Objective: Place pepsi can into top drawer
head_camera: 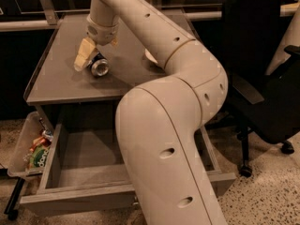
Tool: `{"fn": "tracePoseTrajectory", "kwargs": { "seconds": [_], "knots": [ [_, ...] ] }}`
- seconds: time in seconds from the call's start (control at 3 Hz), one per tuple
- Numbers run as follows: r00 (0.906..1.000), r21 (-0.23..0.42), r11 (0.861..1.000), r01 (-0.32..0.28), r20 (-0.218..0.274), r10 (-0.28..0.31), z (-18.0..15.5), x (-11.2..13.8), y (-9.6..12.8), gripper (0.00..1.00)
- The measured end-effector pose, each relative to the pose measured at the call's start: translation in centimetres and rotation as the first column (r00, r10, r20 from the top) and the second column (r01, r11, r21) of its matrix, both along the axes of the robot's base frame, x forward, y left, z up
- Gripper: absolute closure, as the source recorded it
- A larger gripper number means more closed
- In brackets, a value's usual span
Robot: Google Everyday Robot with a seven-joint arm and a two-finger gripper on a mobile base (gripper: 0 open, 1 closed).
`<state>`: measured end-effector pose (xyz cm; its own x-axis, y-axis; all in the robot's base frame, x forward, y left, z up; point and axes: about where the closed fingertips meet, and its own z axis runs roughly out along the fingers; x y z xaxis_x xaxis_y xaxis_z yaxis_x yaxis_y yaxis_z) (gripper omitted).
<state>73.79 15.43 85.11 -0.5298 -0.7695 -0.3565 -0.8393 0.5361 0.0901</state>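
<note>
Legible text: none recorded on pepsi can, snack packets or elsewhere; gripper was at the can on the tabletop.

10 o'clock, over the tabletop: gripper, pale yellow-cream. At its 4 o'clock, pepsi can: dark body, silver end. arm: cream, dotted with dark round holes. tabletop and top drawer: plain grey. 8 o'clock, packets: green, red, orange. chair: black. floor: speckled beige.
</note>
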Motion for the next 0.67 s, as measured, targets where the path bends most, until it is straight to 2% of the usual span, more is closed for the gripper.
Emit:
{"fn": "tracePoseTrajectory", "kwargs": {
  "seconds": [0.33, 0.67],
  "knots": [
    [1.0000, -0.001, 1.000, 0.000, -0.006, 0.000, -0.57, 0.04, 0.02, 0.00],
    [1.0000, -0.001, 1.000, 0.000, -0.006, 0.000, -0.58, 0.04, 0.03, 0.18]
  ]
}}
